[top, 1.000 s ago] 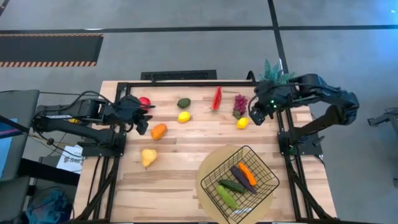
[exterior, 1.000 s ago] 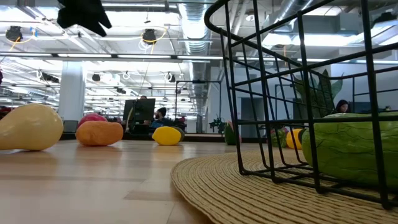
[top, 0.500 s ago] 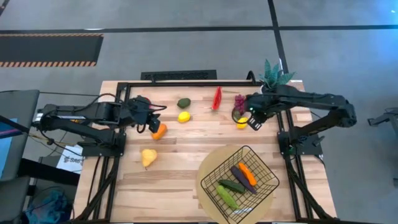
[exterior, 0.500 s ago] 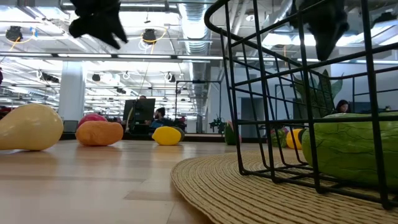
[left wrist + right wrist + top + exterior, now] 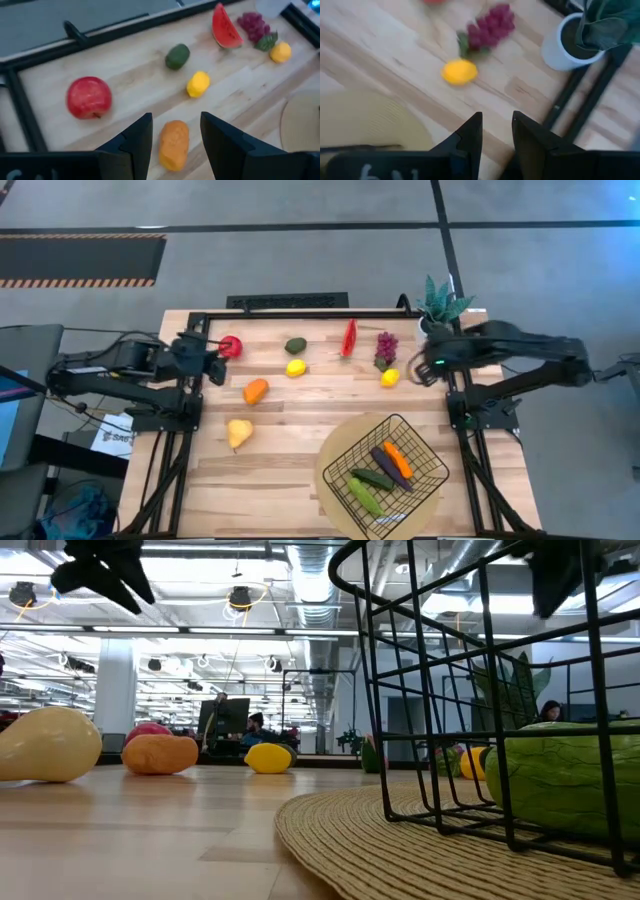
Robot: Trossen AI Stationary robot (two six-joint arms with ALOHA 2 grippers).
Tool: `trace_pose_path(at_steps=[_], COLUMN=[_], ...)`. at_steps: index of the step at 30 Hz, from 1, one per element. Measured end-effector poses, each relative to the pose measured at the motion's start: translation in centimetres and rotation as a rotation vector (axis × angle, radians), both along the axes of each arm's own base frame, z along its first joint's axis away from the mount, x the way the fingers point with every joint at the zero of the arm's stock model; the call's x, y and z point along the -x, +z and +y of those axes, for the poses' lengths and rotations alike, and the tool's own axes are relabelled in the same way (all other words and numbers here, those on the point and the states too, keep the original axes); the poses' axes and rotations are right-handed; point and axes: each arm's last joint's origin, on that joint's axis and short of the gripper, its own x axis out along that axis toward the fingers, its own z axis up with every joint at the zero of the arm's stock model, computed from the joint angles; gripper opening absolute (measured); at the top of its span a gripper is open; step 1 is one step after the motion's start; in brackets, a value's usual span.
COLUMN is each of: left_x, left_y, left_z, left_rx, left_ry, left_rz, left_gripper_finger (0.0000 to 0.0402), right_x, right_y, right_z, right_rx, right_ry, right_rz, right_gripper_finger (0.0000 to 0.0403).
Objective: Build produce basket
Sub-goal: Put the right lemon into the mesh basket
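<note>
Overhead shows both arms apart: left gripper [image 5: 213, 367] beside the apple [image 5: 231, 346], right gripper [image 5: 430, 367] beside a lemon [image 5: 390, 378]. Wrist views show both sets of fingers spread, empty. Basket [image 5: 425, 448] sits near the front edge; bare wood lies mid-table.

Bright, even light; blurred wrist views

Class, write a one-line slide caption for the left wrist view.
Left hand open above an oblong orange-coloured item, with red apple, avocado, lemon and watermelon slice on the table.
</note>
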Motion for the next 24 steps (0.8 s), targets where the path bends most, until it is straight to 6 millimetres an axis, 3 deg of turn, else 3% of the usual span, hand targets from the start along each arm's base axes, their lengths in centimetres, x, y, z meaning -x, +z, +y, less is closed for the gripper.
trace_pose_path(at_steps=[5,9,15,24], left_x=[2.3,1.6,-0.1,-0.4], left_y=[-1.4,-4.6,-7.7,-8.0], left_z=[0.1,0.0,0.0,0.0], left_rx=[-0.001,0.029,0.021,0.023], left_ry=[0.047,0.034,0.004,0.0], left_rz=[-0.1,-0.246,-0.371,-0.379], left_gripper_finger=[0.015,0.015,0.015,0.015], right_x=[4.8,6.1,4.2,0.1], right_y=[1.9,1.8,-1.6,-6.2], right_z=[0.5,0.5,0.6,-0.2], right_rx=[0.056,0.049,0.029,-0.107], right_ry=[-0.065,-0.077,-0.046,-0.08], right_rz=[-0.257,-0.393,-0.409,-0.232], right_gripper_finger=[0.0123,0.0123,0.0123,0.0145])
